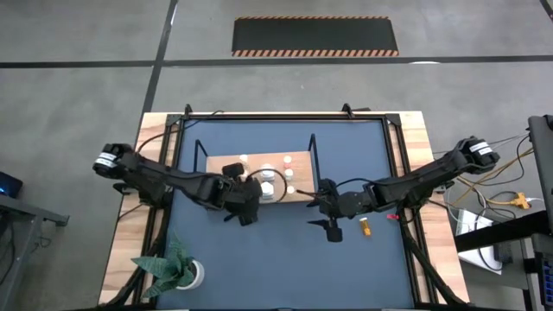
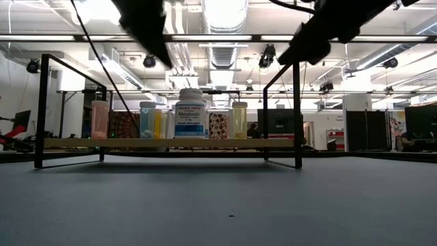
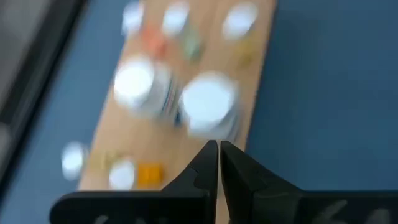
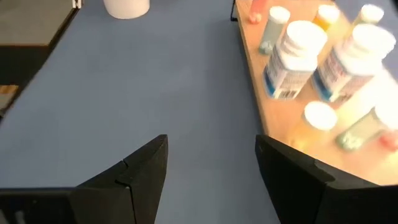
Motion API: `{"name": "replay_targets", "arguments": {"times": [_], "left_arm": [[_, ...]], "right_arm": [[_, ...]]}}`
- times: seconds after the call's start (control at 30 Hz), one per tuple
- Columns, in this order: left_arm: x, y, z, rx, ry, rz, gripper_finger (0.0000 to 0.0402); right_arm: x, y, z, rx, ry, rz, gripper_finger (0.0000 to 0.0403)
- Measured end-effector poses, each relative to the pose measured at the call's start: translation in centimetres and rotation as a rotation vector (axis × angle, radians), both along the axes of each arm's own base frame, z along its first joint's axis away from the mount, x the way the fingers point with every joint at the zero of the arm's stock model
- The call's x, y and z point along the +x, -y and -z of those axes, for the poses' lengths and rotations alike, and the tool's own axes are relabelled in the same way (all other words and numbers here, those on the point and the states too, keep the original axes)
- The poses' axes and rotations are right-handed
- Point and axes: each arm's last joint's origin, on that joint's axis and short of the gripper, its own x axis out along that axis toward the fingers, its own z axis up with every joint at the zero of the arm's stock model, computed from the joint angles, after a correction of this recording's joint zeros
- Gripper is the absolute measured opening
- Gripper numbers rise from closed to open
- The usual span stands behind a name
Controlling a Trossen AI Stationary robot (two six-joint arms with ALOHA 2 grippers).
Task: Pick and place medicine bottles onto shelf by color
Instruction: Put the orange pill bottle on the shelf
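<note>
From above, the dark blue tabletop carries the wooden shelf. The left gripper hangs over its near edge; the right gripper is just off its right end. An orange bottle lies alone on the blue, and a potted plant stands at the corner.

At table level, a Melatonin bottle stands among smaller medicine bottles; both grippers are cut off.

The left wrist view shows closed fingers and blurred bottles.

The right wrist view shows spread, empty fingers.

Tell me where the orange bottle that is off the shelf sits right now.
In the high view the orange bottle lies on the blue table, right of centre, just beside the right gripper and apart from the shelf.
</note>
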Motion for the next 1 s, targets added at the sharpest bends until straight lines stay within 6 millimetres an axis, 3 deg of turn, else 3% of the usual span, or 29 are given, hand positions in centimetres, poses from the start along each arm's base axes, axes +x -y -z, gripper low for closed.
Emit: {"name": "replay_targets", "arguments": {"times": [0.23, 0.43, 0.6, 1.0], "left_arm": [[1.3, 3.9, -1.8, 0.168, 0.304, 0.293, 0.0], [1.6, 6.2, -1.5, 0.255, 0.399, 0.443, 0.0], [1.2, 6.6, -0.6, 0.262, 0.394, 0.469, 0.0], [0.9, 6.6, 0.0, 0.267, 0.376, 0.472, 0.0]], "right_arm": [[-1.0, -0.1, 0.2, 0.225, -0.136, 0.01, 0.0233], [-1.4, -0.4, 0.5, 0.424, -0.254, -0.001, 0.0233], [-2.0, -0.7, 0.9, 0.518, -0.362, 0.044, 0.0233], [-3.3, -0.3, 1.5, 0.556, -0.573, 0.24, 0.0233]]}}
